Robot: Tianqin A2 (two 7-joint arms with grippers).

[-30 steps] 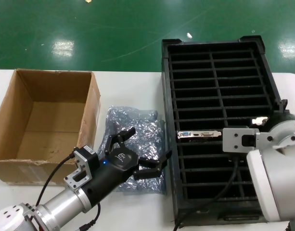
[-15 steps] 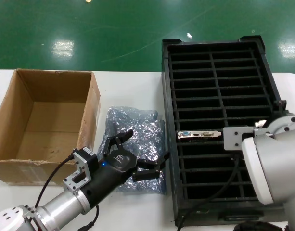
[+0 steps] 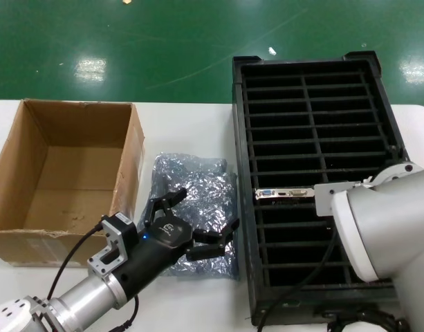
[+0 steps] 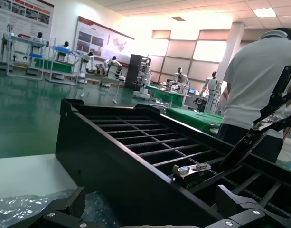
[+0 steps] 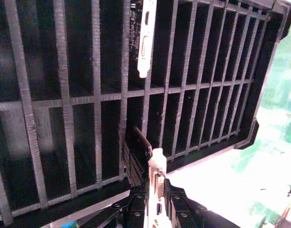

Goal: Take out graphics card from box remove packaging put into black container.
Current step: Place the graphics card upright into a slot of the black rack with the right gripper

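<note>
Two cards: one graphics card point(image 5: 155, 176) is sitting in the right gripper point(image 5: 157, 205), and a second card point(image 3: 286, 193) is standing in a slot of the black container point(image 3: 243, 138).
Right gripper: its fingers are squeezing the graphics card by its silver edge and holding it partly down in a slot of the black container.
Right arm: it is reaching over the near right part of the black container.
Left gripper point(image 3: 208, 207): its fingers are spreading wide and holding nothing. It is hanging low over the packaging point(image 3: 198, 181).
Packaging: it is lying on the white table point(image 3: 184, 131), between the box point(image 3: 32, 173) and the black container.
Box: it is sitting on the left side of the table with its top open.
Second card: it is resting in the left column, about halfway along.
</note>
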